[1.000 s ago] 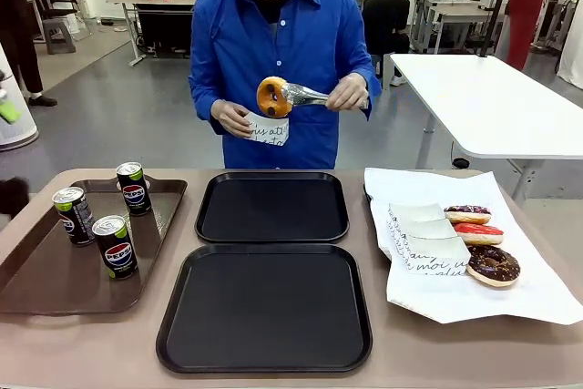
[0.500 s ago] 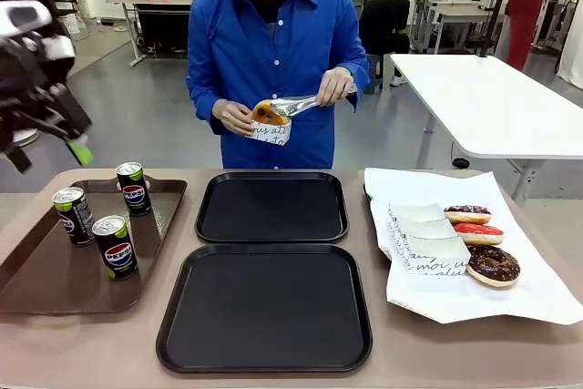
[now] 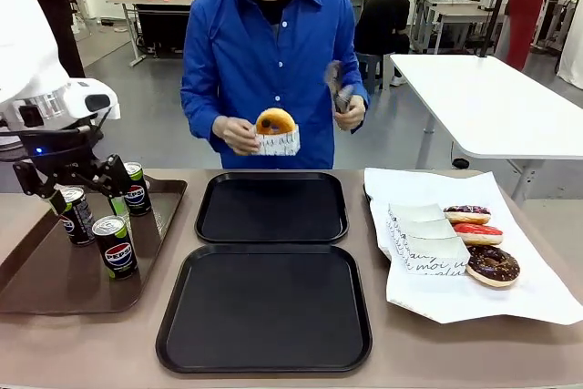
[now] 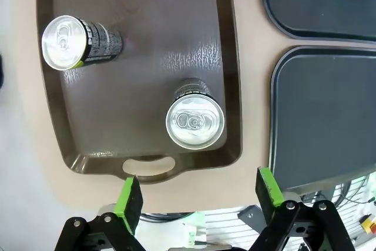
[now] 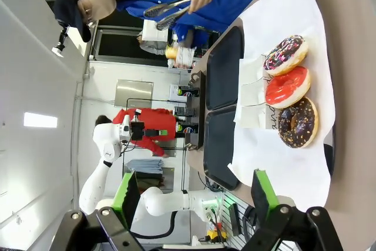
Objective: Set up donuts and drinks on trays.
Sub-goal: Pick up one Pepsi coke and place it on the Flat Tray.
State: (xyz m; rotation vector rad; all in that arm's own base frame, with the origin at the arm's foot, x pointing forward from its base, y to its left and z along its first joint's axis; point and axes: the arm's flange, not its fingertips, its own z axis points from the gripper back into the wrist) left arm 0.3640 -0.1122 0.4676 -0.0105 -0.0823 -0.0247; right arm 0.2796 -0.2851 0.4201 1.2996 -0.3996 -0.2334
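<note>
Three Pepsi cans (image 3: pixel 114 245) stand on the brown tray (image 3: pixel 36 280). My left gripper (image 3: pixel 86 198) hangs open just above them; in the left wrist view it (image 4: pixel 198 195) is open, with one can (image 4: pixel 195 121) ahead of its fingers. The person holds a golden donut (image 3: pixel 275 123) in a white sleeve over the far black tray (image 3: pixel 271 207), and tongs (image 3: pixel 337 87) in the other hand. The near black tray (image 3: pixel 264 307) is bare. Three iced donuts (image 3: pixel 493 264) lie on white paper at the right. My right gripper (image 5: pixel 194 192) is open and holds nothing, with those donuts (image 5: pixel 288 85) ahead of it.
Empty paper sleeves (image 3: pixel 424 239) lie on the white paper (image 3: pixel 537 293) beside the iced donuts. A second white table (image 3: pixel 492 102) stands behind, at the right. The brown tray's handle (image 4: pixel 150 166) faces my left gripper.
My left arm has swung down from the upper left to just above the cans. The person slid the golden donut into its sleeve and lifted the tongs away.
</note>
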